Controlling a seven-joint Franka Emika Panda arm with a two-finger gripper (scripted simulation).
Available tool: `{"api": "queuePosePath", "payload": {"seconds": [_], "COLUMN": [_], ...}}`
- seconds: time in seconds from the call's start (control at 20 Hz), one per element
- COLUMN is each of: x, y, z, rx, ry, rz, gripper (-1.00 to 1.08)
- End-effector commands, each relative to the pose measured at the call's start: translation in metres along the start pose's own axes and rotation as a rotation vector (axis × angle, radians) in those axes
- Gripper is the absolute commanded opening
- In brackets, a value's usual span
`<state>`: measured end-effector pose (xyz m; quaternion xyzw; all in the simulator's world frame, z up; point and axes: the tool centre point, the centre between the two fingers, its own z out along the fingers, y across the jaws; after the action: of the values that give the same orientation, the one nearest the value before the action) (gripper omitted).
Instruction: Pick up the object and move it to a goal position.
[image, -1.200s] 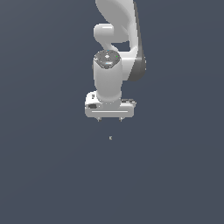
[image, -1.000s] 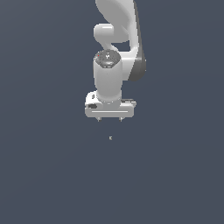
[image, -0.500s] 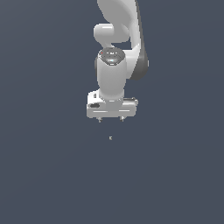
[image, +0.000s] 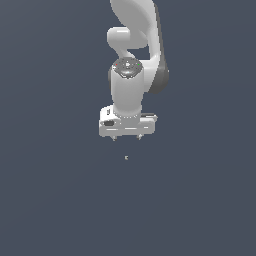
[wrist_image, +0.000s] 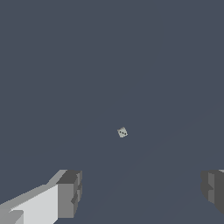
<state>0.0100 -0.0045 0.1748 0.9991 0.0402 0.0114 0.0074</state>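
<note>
The object is a tiny pale grey-white speck on the dark floor, just below the gripper in the exterior view. In the wrist view the object shows as a small pale cube with dark dots, lying apart from both fingers. My gripper hangs from the white arm, its two short fingertips spread wide. The gripper is open and holds nothing; one grey finger and the other at the frame's edge stand far apart.
A plain dark grey floor fills both views. The white arm rises above the gripper toward the exterior view's top edge.
The arm's wrist and gripper have shifted slightly toward the object; the fingers stay open and the object has not moved.
</note>
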Motion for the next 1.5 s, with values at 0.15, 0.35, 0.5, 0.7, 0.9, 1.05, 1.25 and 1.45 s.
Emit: {"api": "queuePosePath", "payload": {"seconds": [0.15,0.35,0.5,0.7,0.9,1.05,1.25,1.45], "x": [0.002,0.004,0.005,0.006,0.006,0.006,0.006,0.005], "y": [0.001,0.002,0.002,0.003,0.003,0.003,0.002,0.002], "z": [0.018,0.037,0.056,0.080,0.097,0.107,0.114,0.115], "rx": [0.000,0.001,0.004,0.009,0.014,0.017,0.020,0.020], "ry": [-0.004,-0.008,-0.012,-0.015,-0.017,-0.018,-0.018,-0.019], "rz": [-0.066,-0.140,-0.210,-0.298,-0.364,-0.398,-0.426,-0.427], "gripper": [1.00,1.00,1.00,1.00,1.00,1.00,1.00,1.00]}}
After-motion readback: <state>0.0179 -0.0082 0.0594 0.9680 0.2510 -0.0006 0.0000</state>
